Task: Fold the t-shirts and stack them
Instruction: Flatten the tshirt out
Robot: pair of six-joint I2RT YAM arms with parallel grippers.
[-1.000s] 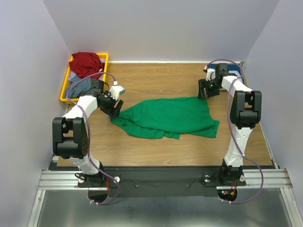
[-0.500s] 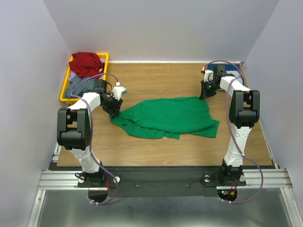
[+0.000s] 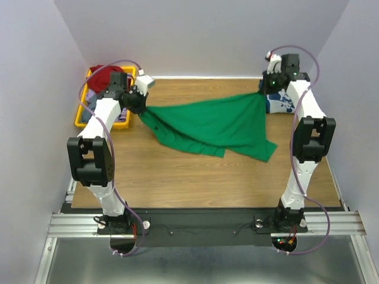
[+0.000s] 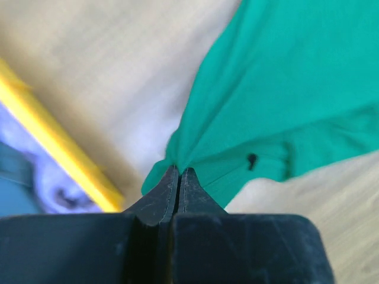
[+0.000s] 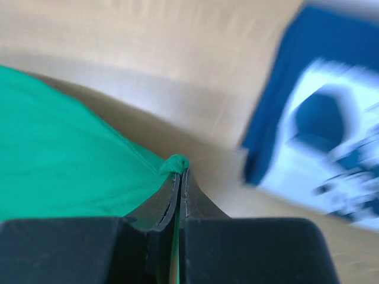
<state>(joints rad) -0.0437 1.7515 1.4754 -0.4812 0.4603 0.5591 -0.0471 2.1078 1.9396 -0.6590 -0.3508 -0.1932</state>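
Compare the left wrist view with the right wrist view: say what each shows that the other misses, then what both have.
Only the left wrist view shows the yellow bin, its edge running along the left side with bluish cloth blurred behind it. Only the right wrist view shows the navy shirt with its white print, lying flat at the right. Both show the green shirt pinched at an edge, by the left gripper in one and the right gripper in the other, over the wooden table.
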